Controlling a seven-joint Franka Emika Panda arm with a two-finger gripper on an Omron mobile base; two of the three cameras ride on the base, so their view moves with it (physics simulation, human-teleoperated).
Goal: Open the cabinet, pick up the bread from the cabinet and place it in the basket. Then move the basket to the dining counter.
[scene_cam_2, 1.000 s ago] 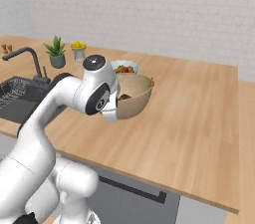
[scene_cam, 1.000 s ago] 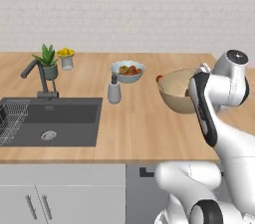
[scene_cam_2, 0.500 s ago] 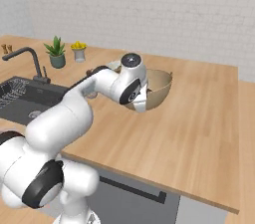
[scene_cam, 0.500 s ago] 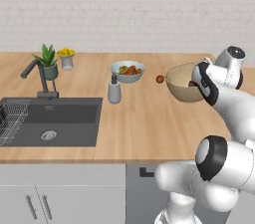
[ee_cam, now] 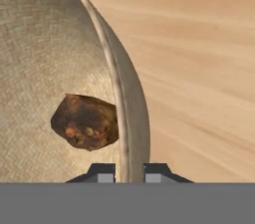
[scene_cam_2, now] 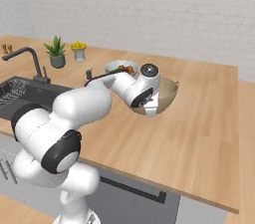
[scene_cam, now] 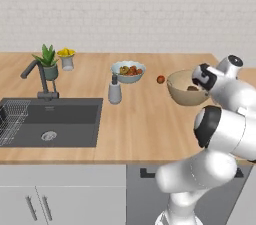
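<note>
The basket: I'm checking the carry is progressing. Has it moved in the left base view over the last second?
Yes. The basket has shifted right, away from the white fruit bowl, pinched at its rim by the gripper.

The setting is a rendered domestic kitchen. Evidence: a wide light-wood countertop (scene_cam: 145,119) runs below a white brick wall (scene_cam: 130,9) and carries a dark recessed sink (scene_cam: 55,121) with a black swan-neck faucet (scene_cam: 37,76) and a wire dish rack (scene_cam: 11,121) at its left end. Light grey base cabinets with slim metal bar handles (scene_cam: 37,209) sit beneath. Countertop items — a white bowl of fruit (scene_cam: 128,71), a grey soap dispenser (scene_cam: 114,90), a small potted green plant (scene_cam: 48,62).
</note>
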